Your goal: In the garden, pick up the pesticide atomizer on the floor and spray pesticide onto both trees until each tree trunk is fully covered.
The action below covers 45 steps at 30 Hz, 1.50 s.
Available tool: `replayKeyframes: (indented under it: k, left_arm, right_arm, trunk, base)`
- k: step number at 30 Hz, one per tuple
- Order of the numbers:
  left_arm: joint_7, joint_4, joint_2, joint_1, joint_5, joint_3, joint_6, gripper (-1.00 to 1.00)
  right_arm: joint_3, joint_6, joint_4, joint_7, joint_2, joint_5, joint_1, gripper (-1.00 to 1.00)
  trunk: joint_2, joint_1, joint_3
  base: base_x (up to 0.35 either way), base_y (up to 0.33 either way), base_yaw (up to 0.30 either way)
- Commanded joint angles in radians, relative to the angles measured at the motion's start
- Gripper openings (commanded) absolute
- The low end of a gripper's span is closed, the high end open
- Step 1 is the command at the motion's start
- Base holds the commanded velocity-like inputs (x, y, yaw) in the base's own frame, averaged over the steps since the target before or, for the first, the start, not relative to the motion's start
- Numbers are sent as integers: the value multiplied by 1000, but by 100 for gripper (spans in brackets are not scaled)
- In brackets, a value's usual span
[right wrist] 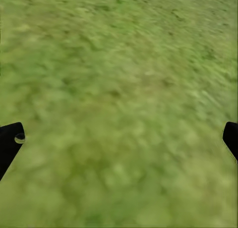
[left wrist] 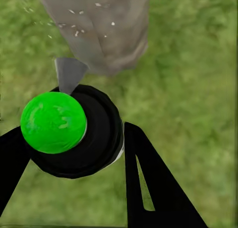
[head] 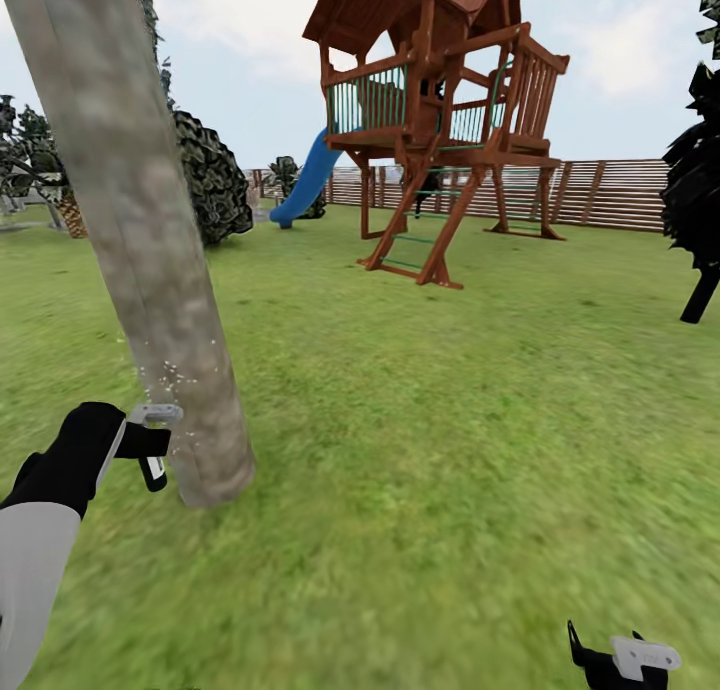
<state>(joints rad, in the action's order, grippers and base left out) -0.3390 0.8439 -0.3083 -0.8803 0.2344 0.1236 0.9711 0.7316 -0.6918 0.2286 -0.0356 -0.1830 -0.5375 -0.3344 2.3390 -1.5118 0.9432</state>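
Head view: left tool [head: 150,448] gripping atomizer [left wrist: 74,131] beside tree trunk [head: 140,240]; right tool [head: 620,660] spread over wide lawn [head: 480,400].

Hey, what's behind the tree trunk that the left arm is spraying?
Behind the tree trunk a dark round bush sticks out on its right, with lawn and slatted fence farther back. The trunk covers the bush's left part.

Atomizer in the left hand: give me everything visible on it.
The pesticide atomizer sits clamped between the left hand's black fingers. In the left wrist view it shows a round black body, a glossy bright green ball on top and a grey wedge-shaped nozzle aimed at the tree trunk. It is close to the bark, but contact cannot be judged. Pale specks dot the trunk near the nozzle. In the head view it looks grey and black.
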Motion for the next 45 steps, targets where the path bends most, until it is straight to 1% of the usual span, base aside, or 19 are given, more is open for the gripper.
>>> replayKeyframes:
  k: [1,9,23,36,38,40,42,44,45]
  left_arm:
    - [0,0,0,0,0,0,0,-100]
    - [1,0,0,0,0,2,0,-100]
    - [2,0,-2,0,2,2,3,-100]
    - [4,1,-9,0,3,3,9,-100]
    - [31,-1,-9,2,3,4,9,-100]
    - [79,-2,-9,32,0,3,7,-100]
    - [81,-3,1,37,-8,2,6,-100]
    - [80,-2,31,38,-9,1,4,-100]
    - [81,-2,54,38,-7,1,4,-100]
  right_arm:
    - [0,0,0,0,0,0,0,100]
    - [0,0,0,-1,0,-1,0,100]
    - [0,0,0,-1,0,1,0,100]
    - [0,0,0,-1,0,0,0,100]
    - [0,0,0,-1,0,1,0,100]
    - [0,0,0,-1,0,1,0,100]
    - [0,0,0,-1,0,1,0,100]
    - [1,0,0,-1,0,1,0,100]
    - [1,0,0,-1,0,1,0,100]
  trunk:
    - [0,0,0]
    - [0,0,0]
    - [0,0,0]
    - [0,0,-4]
    - [0,0,-5]
    - [0,0,-5]
    - [0,0,-5]
    - [0,0,-5]
    - [0,0,-5]
  base:
    - [75,-271,264]
    - [75,-271,272]
    - [113,-271,25]
    - [138,-271,260]
    - [138,-271,269]
    - [138,-271,136]
    - [151,-264,13]
    - [158,-259,3]
    - [159,-258,1]
